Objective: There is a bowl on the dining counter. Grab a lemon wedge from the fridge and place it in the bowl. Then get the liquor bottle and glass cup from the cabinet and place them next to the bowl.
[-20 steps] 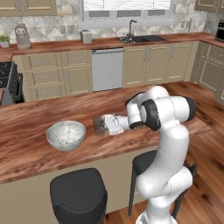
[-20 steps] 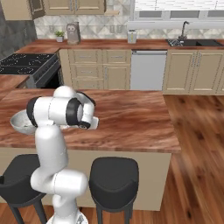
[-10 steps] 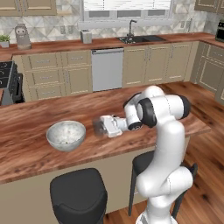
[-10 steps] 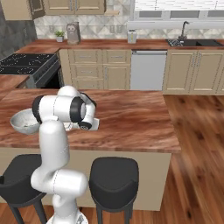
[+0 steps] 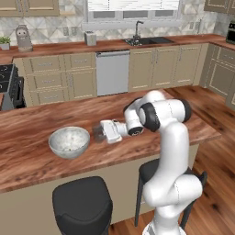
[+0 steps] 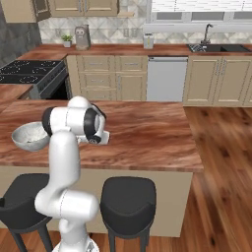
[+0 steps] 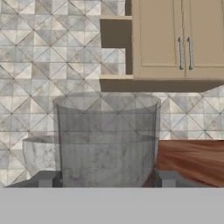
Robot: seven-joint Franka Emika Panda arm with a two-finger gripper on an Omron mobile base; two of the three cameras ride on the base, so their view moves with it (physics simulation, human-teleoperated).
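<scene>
In the hand view's centre, the glass cup [image 7: 107, 140] stood between the two fingertips [image 7: 46, 178], which clasped its sides; the bowl [image 7: 40, 155] showed behind, lower left.

The desk [image 5: 41, 160] is a broad slab with a reddish-brown wood-grain top and beige sides. In the left base view it runs across the middle of the frame from the left edge to right of centre; in the right base view [image 6: 147, 133] it fills the middle band. A speckled grey-white bowl [image 5: 69, 142] sits on it, left of centre in the left base view and at the left edge in the right base view [image 6: 29, 136]. Just right of the bowl, a clear glass [image 5: 98, 132] is low at the desk top; whether it rests on the wood cannot be told. In the hand view the glass [image 7: 107, 140] fills the centre, with the bowl [image 7: 40, 155] behind it at lower left and the desk [image 7: 192, 159] at lower right.
</scene>
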